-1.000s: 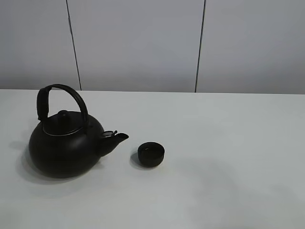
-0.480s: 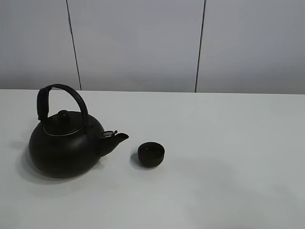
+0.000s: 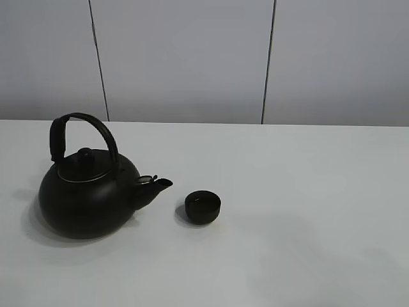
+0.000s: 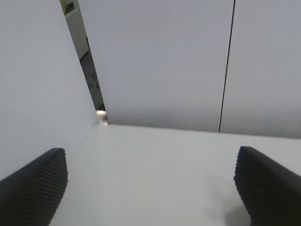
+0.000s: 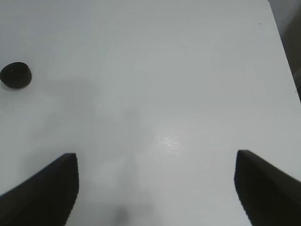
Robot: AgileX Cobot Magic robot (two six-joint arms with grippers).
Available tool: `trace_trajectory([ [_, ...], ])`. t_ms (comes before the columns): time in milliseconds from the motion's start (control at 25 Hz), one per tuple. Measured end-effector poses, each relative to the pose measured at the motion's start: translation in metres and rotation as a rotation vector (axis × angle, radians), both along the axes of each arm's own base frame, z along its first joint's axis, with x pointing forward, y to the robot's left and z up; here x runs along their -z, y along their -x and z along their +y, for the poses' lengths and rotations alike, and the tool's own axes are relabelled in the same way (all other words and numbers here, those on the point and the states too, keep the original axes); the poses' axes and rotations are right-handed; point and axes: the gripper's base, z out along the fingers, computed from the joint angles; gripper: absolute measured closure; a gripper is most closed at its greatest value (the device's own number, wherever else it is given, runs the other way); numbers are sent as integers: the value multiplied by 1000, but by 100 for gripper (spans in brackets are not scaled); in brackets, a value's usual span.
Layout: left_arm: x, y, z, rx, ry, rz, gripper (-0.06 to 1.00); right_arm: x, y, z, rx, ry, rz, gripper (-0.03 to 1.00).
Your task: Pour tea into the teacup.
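Note:
A big round black kettle with an arched handle stands on the white table at the left, its spout pointing right. The tiny matte-black teacup sits just right of the spout, apart from it. It also shows in the right wrist view, far from the fingers. Neither gripper shows in the exterior high view. My left gripper is open and empty, facing the wall. My right gripper is open and empty above bare table.
The white table stretches to a grey panelled wall at the back. The table's edge shows in the right wrist view. A gap between wall panels shows in the left wrist view.

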Motion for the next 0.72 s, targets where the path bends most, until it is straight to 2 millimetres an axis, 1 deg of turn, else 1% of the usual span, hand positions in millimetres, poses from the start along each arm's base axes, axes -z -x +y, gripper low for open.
trace_trajectory([
  [80, 20, 24, -2, -6, 14, 41, 25, 0, 0, 0, 0, 0, 0, 35],
  [200, 45, 53, -5, -11, 25, 54, 25, 0, 0, 0, 0, 0, 0, 35],
  [360, 75, 82, -8, -13, 41, 62, 25, 0, 0, 0, 0, 0, 0, 35],
  [400, 82, 86, -8, -11, 46, 69, 25, 0, 0, 0, 0, 0, 0, 35],
  [480, 91, 87, -9, -10, 56, 108, 25, 0, 0, 0, 0, 0, 0, 35],
  [600, 104, 84, -9, -7, 72, 181, 25, 0, 0, 0, 0, 0, 2, 35],
  [720, 120, 78, -9, -8, 81, 256, 25, 0, -1, 0, 0, 0, 7, 35],
])
